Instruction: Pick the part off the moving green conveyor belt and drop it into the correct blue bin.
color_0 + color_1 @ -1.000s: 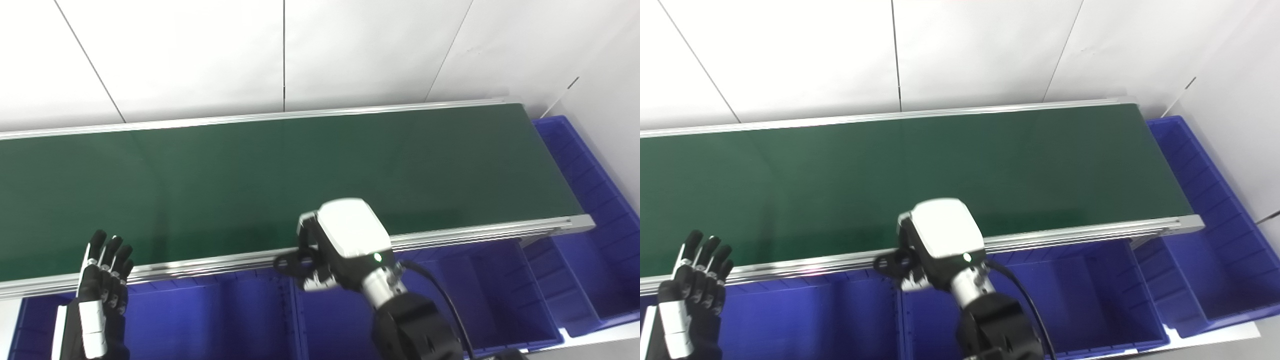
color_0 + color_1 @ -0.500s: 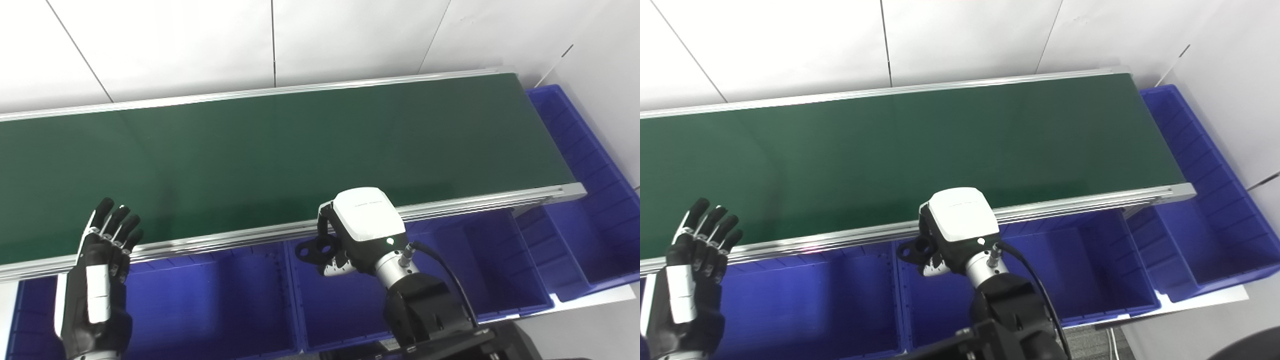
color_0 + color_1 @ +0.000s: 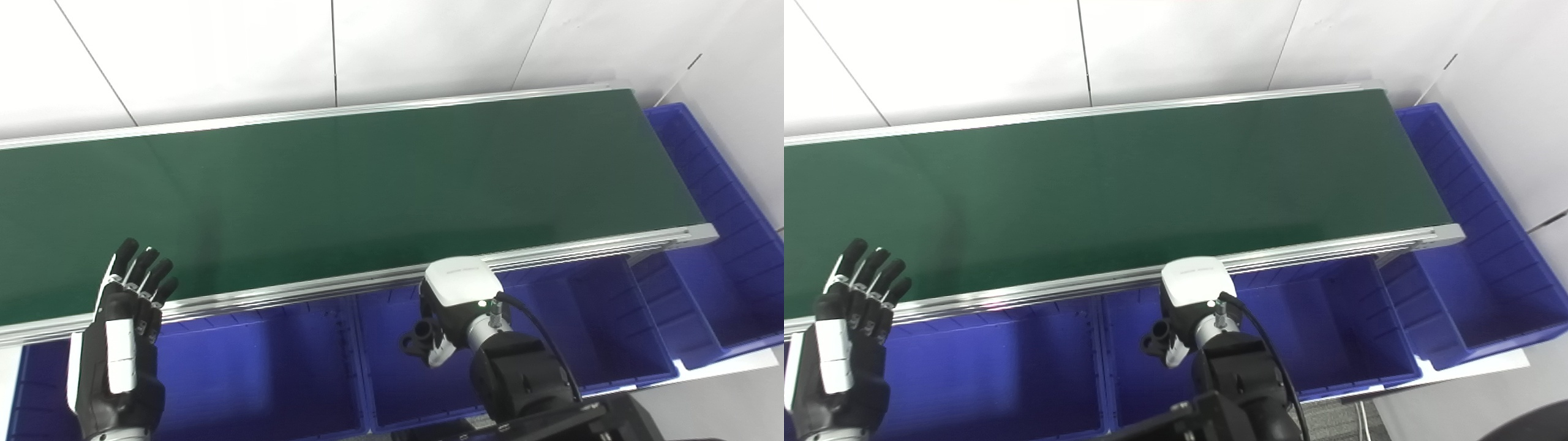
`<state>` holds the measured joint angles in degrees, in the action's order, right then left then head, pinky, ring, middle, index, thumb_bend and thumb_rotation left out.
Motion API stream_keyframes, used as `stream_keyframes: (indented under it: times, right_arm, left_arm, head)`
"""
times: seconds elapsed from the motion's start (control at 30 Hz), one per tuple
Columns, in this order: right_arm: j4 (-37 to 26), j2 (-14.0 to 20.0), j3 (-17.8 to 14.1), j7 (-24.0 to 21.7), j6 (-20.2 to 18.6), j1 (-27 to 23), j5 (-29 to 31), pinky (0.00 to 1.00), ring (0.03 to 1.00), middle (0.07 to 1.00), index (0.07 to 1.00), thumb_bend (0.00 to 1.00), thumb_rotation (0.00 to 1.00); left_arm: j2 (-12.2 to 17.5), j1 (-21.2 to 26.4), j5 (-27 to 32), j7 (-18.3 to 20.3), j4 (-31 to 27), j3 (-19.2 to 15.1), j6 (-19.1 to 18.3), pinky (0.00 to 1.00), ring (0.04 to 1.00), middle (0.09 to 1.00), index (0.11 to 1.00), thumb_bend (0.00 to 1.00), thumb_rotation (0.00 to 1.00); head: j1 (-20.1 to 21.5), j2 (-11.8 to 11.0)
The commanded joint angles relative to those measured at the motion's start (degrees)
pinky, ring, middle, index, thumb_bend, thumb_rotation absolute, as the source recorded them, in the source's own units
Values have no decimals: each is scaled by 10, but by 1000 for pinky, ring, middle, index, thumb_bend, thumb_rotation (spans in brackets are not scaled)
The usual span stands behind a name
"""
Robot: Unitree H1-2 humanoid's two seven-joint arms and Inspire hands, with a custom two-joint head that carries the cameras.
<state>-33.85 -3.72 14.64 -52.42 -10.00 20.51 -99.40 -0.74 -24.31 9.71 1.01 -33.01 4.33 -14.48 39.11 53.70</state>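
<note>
My right hand (image 3: pixel 456 300) hangs over the middle blue bin (image 3: pixel 392 392) just in front of the belt's near rail. It is shut on a small black part (image 3: pixel 419 340) with a round hole, which sticks out at its left side. The part also shows in the right eye view (image 3: pixel 1155 339). My left hand (image 3: pixel 122 343) is open with fingers up and apart, empty, at the lower left by the belt's near edge. The green conveyor belt (image 3: pixel 367 184) carries nothing I can see.
A row of blue bins runs along the front: a left bin (image 3: pixel 245 380) and the middle one. Another long blue bin (image 3: pixel 723 202) stands at the belt's right end. White wall panels lie behind the belt.
My right hand has drawn back off the belt's edge and lowered over the middle bin with the black part in it. The camera tilted down earlier. My left hand has barely moved.
</note>
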Motion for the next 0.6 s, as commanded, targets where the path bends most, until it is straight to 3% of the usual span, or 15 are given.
stream_keyframes:
  times: [0.0,0.13,0.17,0.2,0.27,0.33,0.57]
  right_arm:
    - [-5,-11,-3,-9,18,-10,-11,108,183,307,493,515,124]
    - [-2,-9,-2,-3,23,-10,0,133,213,342,494,519,131]
    - [-4,-6,-1,-9,28,-10,-1,278,384,491,615,691,218]
    - [-8,-5,1,-16,32,-11,-4,476,572,647,702,824,387]
    - [-13,-3,3,-25,40,-11,-10,564,649,717,737,891,468]
    - [-16,-2,5,-29,47,-11,-12,601,697,757,764,978,564]
    - [-25,-5,-3,-52,53,-6,11,705,772,812,794,1000,607]
  left_arm:
    - [-1,3,-2,-2,-16,-2,-1,855,864,890,917,596,800]
    - [-2,3,-1,-1,-16,-2,-2,851,858,887,912,609,793]
    - [-2,3,-1,0,-16,-2,-2,852,860,890,916,609,795]
    - [-2,4,-1,0,-16,-2,-2,856,861,891,916,617,793]
    - [-2,3,-4,-1,-14,-2,0,859,860,889,915,619,792]
    - [-2,3,-5,-1,-12,-2,2,874,862,887,917,618,797]
    - [-2,0,0,2,-15,-1,3,865,862,889,914,586,797]
  head:
    - [0,-1]
    - [0,0]
    - [0,0]
    - [-1,0]
    - [-1,0]
    - [-3,0]
    - [-4,0]
